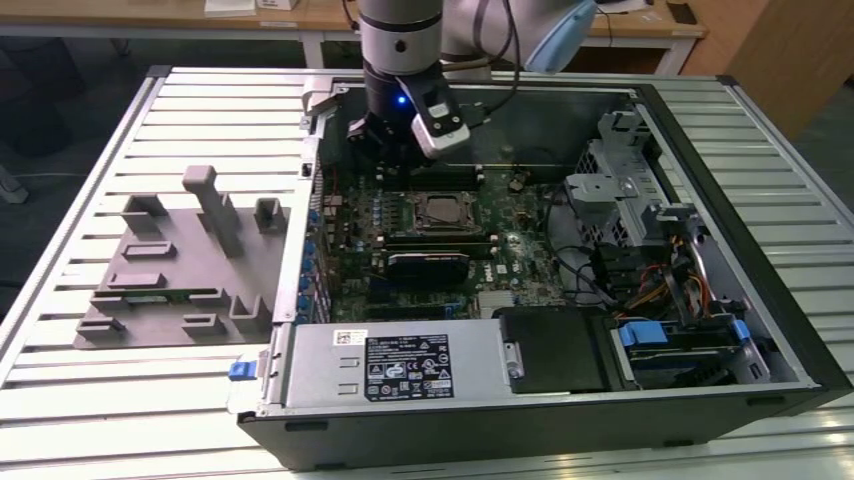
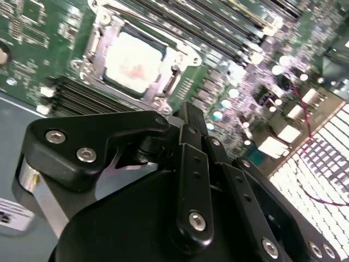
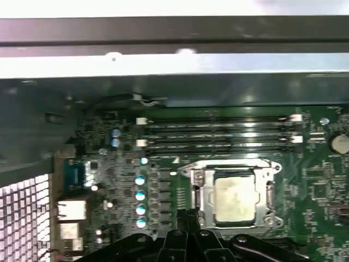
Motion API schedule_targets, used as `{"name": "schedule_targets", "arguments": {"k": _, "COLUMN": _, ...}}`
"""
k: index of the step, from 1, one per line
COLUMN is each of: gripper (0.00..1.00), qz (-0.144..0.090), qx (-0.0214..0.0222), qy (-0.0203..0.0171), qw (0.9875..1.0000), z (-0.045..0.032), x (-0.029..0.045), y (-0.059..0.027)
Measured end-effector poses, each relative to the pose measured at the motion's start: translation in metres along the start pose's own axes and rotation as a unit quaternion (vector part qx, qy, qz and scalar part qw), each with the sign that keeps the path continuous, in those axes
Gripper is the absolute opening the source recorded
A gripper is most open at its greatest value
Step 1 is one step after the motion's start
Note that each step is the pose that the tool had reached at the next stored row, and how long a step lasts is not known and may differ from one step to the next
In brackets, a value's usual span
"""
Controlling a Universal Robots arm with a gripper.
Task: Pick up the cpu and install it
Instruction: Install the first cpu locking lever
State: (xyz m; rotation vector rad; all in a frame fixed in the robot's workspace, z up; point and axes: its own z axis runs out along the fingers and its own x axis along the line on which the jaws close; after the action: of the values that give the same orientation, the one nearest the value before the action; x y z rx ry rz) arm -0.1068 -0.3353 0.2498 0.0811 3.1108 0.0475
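A slatted table [image 1: 80, 400] carries one open case [image 1: 534, 430], and one arm [image 1: 400, 40] reaches down into its far side. Well off from the hand, toward the exterior view's left, one gray fixture [image 1: 160, 290] lies on the table. Nearer the camera than the hand, one power supply [image 1: 400, 365] sits against the case's front wall. Under the hand lies the green board [image 1: 521, 215]. Four long slots [image 3: 218, 128] show on it in the first wrist view, running side by side just past the socket. There is one socket [image 3: 204, 188], a square metal frame, and one cpu [image 3: 234, 194] lying flat inside it, silvery top up with a pale smear on it; it looks seated, not loose. The single gripper [image 3: 188, 218] hangs above the board, apart from the cpu. Its fingers look drawn together, and I see nothing between them. The relation that matters is this: in the exterior view the cpu lies below the hand, a little toward the camera and toward the exterior view's right. In both wrist views it sits just beyond the fingertips and slightly off their line, not straight under them. The chip is near square, so it has no real long axis; its edges run parallel with the slots and the frame. With one arm at work, no choice of nearer hand arises.
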Motion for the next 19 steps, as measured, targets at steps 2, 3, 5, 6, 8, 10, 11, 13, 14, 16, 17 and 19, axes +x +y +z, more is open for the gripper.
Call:
{"name": "schedule_targets", "arguments": {"k": 2, "gripper": 0.11, "qz": 0.0, "qx": 0.0, "qy": 0.0, "qw": 1.0, "z": -0.0001, "x": 0.0052, "y": -0.0003}}
{"name": "schedule_targets", "arguments": {"k": 3, "gripper": 0.11, "qz": 0.0, "qx": -0.0001, "qy": 0.0, "qw": 1.0, "z": -0.0002, "x": 0.0074, "y": -0.0004}}
{"name": "schedule_targets", "arguments": {"k": 5, "gripper": 0.11, "qz": 0.0, "qx": -0.0016, "qy": 0.0002, "qw": 1.0, "z": -0.0004, "x": 0.0112, "y": -0.0006}}
{"name": "schedule_targets", "arguments": {"k": 6, "gripper": 0.11, "qz": 0.0, "qx": -0.0031, "qy": 0.0002, "qw": 1.0, "z": -0.0004, "x": 0.013, "y": -0.0007}}
{"name": "schedule_targets", "arguments": {"k": 8, "gripper": 0.11, "qz": 0.0, "qx": -0.007, "qy": 0.0004, "qw": 1.0, "z": -0.0005, "x": 0.0165, "y": -0.0009}}
{"name": "schedule_targets", "arguments": {"k": 10, "gripper": 0.11, "qz": 0.0, "qx": -0.0087, "qy": 0.0004, "qw": 1.0, "z": -0.0005, "x": 0.0177, "y": -0.0009}}
{"name": "schedule_targets", "arguments": {"k": 11, "gripper": 0.11, "qz": 0.0, "qx": -0.0087, "qy": 0.0004, "qw": 1.0, "z": -0.0005, "x": 0.0177, "y": -0.0009}}
{"name": "schedule_targets", "arguments": {"k": 13, "gripper": 0.11, "qz": 0.0, "qx": -0.0087, "qy": 0.0005, "qw": 1.0, "z": -0.0006, "x": 0.0178, "y": -0.0009}}
{"name": "schedule_targets", "arguments": {"k": 14, "gripper": 0.11, "qz": 0.0, "qx": -0.0087, "qy": 0.0005, "qw": 1.0, "z": -0.0006, "x": 0.0179, "y": -0.0009}}
{"name": "schedule_targets", "arguments": {"k": 16, "gripper": 0.11, "qz": 0.001, "qx": -0.015, "qy": 0.0008, "qw": 0.9999, "z": -0.0006, "x": 0.018, "y": -0.001}}
{"name": "schedule_targets", "arguments": {"k": 17, "gripper": 0.11, "qz": 0.001, "qx": -0.021, "qy": 0.0011, "qw": 0.9998, "z": -0.0005, "x": 0.0179, "y": -0.0009}}
{"name": "schedule_targets", "arguments": {"k": 19, "gripper": 0.11, "qz": 0.001, "qx": -0.0339, "qy": 0.0018, "qw": 0.9994, "z": -0.0005, "x": 0.0179, "y": -0.0009}}
